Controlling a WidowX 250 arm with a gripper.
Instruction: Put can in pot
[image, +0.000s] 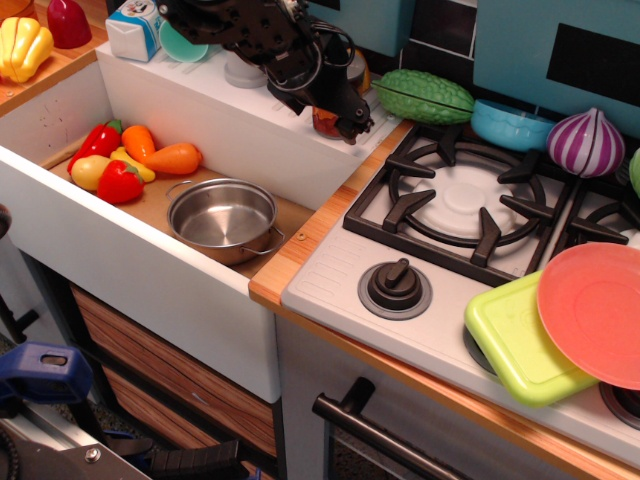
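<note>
The can (324, 122) shows only as a red-orange patch on the white ledge behind the sink, mostly hidden by my arm. My black gripper (343, 117) is low at the can, its fingers right against it; I cannot tell whether they are closed on it. The shiny steel pot (222, 218) with loop handles stands empty in the sink, in front of the gripper and to its left.
Toy vegetables (128, 160) lie in the sink's left end. A milk carton (133, 26) and a mint cup (178, 42) stand on the ledge. A green gourd (428, 96), a blue bowl (508, 123) and a purple onion (585, 142) sit behind the stove grate (450, 195). A green lid (515, 340) and a salmon plate (595, 315) lie at the right.
</note>
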